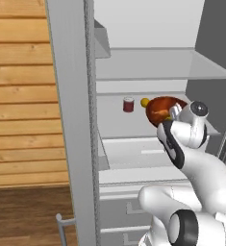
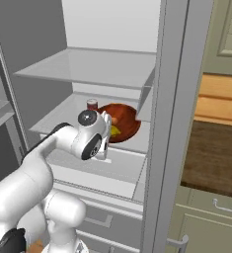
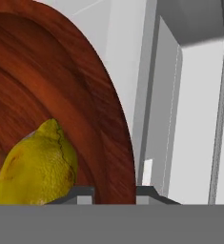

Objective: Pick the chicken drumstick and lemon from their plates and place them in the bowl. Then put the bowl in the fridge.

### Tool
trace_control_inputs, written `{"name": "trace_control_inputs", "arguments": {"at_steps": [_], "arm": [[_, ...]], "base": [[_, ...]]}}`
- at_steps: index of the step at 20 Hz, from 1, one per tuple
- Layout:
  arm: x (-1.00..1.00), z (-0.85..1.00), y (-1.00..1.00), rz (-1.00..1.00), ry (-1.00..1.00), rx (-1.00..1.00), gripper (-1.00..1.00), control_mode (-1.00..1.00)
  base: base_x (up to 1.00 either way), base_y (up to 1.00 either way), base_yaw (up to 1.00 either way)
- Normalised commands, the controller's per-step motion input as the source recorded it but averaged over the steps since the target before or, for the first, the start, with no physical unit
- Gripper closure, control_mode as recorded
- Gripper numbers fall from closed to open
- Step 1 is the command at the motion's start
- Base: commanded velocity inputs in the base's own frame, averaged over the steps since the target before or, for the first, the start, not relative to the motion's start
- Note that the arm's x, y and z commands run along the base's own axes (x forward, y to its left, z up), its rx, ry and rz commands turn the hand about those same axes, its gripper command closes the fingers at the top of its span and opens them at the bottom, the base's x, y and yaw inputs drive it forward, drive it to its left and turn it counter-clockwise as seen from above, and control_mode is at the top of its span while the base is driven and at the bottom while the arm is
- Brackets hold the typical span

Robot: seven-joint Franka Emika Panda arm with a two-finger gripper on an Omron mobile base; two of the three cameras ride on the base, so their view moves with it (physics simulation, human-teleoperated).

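I see the gripper (image 3: 114,190) clamped on the rim of the bowl (image 3: 46,81), one fingertip inside and one outside. The bowl sits at the left of the hand view, on the fridge (image 1: 148,62) middle shelf, tilted. The lemon (image 3: 39,164) lies inside at lower left; a dark-red jar (image 1: 128,104) stands outside the bowl.

- In the hand view, the bowl (image 3: 85,109) runs off the picture at 9 and 12 o'clock; only its 3 o'clock rim shows whole.
- The lemon (image 3: 39,167) is cut off at 6 o'clock.
- An orange sliver at 9 o'clock of the lemon is too cropped to identify.
- In both base views the wrist hides the jaws and the bowl's near rim.
- Small yellow-orange object (image 1: 144,102) beside the jar (image 1: 128,104): too small to identify.
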Motion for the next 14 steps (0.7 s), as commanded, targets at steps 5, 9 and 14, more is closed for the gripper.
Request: {"name": "trace_control_inputs", "arguments": {"at_steps": [5,9,14], "arm": [[0.31,0.00,-0.04,0.00,0.00,0.00,1.00,-1.00],[0.48,0.00,0.00,0.00,0.00,0.00,1.00,-1.00],[0.39,-0.02,0.00,0.00,0.00,0.00,1.00,-1.00]], "base": [[0.00,0.00,0.00],[0.00,0.00,0.00],[0.00,0.00,0.00]]}}
